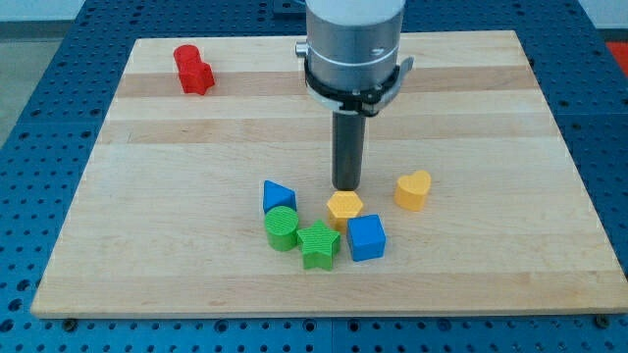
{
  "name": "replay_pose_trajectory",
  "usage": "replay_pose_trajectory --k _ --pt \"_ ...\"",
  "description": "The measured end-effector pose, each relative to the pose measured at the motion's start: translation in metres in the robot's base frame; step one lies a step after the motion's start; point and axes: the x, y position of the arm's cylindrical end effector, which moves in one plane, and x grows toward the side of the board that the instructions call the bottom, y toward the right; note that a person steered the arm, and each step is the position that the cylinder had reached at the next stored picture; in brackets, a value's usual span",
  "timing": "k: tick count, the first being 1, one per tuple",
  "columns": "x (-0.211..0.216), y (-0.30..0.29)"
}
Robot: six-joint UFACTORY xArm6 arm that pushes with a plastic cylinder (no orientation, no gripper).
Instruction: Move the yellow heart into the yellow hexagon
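Observation:
The yellow heart [413, 189] lies right of centre on the wooden board. The yellow hexagon [344, 207] sits to its left, a short gap apart from it. My tip [346, 185] is the lower end of the dark rod; it stands just above the yellow hexagon in the view and to the left of the yellow heart, apart from the heart.
A blue triangle [278, 196], a green cylinder [282, 227], a green star [318, 244] and a blue cube [366, 236] cluster around the hexagon's left and bottom. A red block [193, 69] lies at the top left. The board [147, 196] ends in blue pegboard.

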Motion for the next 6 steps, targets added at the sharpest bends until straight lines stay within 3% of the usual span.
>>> replay_pose_trajectory --k 2,6 --pt "-0.042 0.023" --pt "-0.035 0.101"
